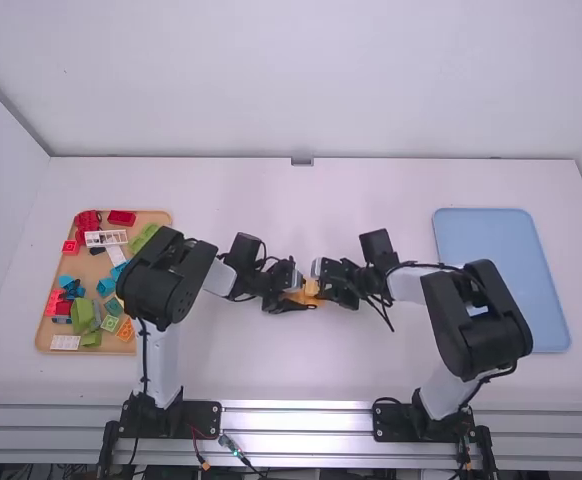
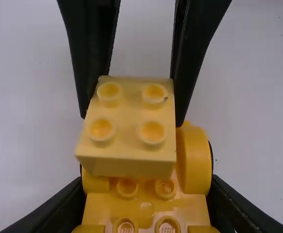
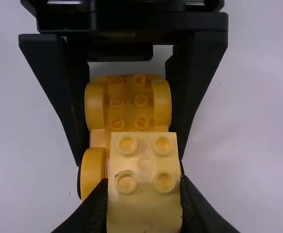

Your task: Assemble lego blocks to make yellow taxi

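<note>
So the pale yellow block (image 2: 127, 145) is right between my right end effector's (image 2: 131, 119) fingers, closed on its sides, studs up. Just under it and reaching off toward my left end effector (image 3: 130, 160) is the orange-yellow car base (image 2: 144, 199), and that one's pinched across its width by my left, fingers closed to its sides. Imo the next move hangs on this: the base's long axis runs roughly from my left grip toward my right, with the block over its right-hand end, so right is the nearer arm and probably just has to line up studs and press down. Can't tell if the block's seated. High view gives me the face-to-face arm layout, which neither wrist cam does; the right wrist view gives the stud rows toward my left for checking skew.
</note>
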